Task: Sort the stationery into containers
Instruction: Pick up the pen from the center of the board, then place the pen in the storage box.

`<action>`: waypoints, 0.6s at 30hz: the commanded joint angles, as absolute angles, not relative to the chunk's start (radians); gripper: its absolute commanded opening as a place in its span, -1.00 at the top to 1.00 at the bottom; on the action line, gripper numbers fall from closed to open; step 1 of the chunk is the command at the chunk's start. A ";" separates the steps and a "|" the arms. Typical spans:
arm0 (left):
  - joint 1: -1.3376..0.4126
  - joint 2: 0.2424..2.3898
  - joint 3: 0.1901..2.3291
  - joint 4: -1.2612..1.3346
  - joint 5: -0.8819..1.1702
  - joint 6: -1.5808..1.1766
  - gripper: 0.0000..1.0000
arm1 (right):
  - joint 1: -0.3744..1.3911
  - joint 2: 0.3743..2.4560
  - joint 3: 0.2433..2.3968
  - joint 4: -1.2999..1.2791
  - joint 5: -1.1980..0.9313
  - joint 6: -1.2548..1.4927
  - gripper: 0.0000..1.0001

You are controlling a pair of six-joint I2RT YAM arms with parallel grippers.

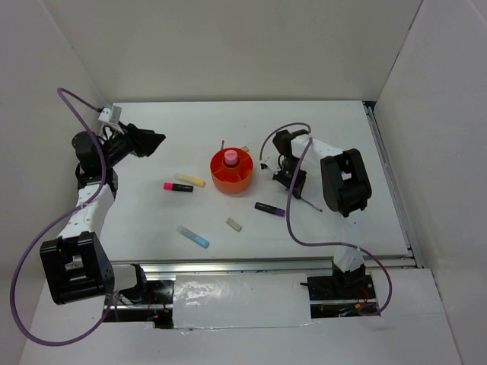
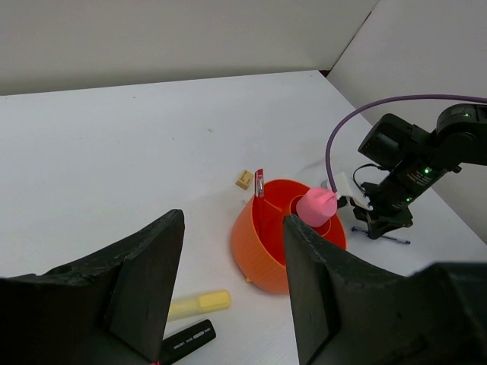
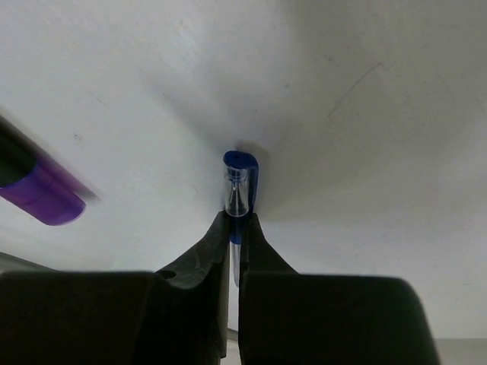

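The round orange organizer (image 1: 232,181) stands mid-table with the pink cylinder (image 1: 230,157) in its central cup and a red pen (image 2: 259,183) in a side compartment. My right gripper (image 1: 291,185) is down at the table right of it, shut on the thin blue pen (image 3: 240,190), whose cap end sticks out past the fingertips. The purple-black marker (image 1: 269,208) lies just beside it. My left gripper (image 1: 154,141) is open and empty, raised at the far left. The yellow marker (image 1: 190,180), pink-black marker (image 1: 178,187), light blue marker (image 1: 193,236) and eraser block (image 1: 233,223) lie on the table.
A small tan block (image 2: 244,179) lies just behind the organizer. White walls enclose the table on the left, back and right. A metal rail (image 1: 266,265) runs along the near edge. Purple cables loop from both arms.
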State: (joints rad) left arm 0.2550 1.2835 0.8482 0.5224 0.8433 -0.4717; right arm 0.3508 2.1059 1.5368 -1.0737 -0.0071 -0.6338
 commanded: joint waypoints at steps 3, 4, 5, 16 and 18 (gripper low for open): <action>0.273 1.213 0.830 0.564 0.833 -0.465 -0.33 | 0.324 1.975 1.646 -1.057 -0.115 -0.560 1.00; 0.275 1.203 0.830 0.563 0.828 -0.468 -0.33 | 0.322 1.956 1.699 -1.052 -0.147 -0.539 1.00; 0.279 1.197 0.827 0.555 0.822 -0.468 -0.33 | 0.316 1.935 1.733 -1.048 -0.167 -0.526 1.00; 0.331 1.106 0.798 0.508 0.818 -0.472 -0.34 | 0.222 1.706 1.869 -0.616 -0.425 -0.076 1.00; 0.342 1.098 0.784 0.506 0.818 -0.482 -0.35 | 0.230 1.674 1.838 -0.462 -0.454 0.072 1.00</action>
State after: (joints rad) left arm 0.3264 1.1278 0.7959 0.4953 0.8162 -0.4744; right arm 0.2111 1.7027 1.8584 -0.7017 -0.3584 -0.1650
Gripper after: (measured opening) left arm 0.673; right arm 0.048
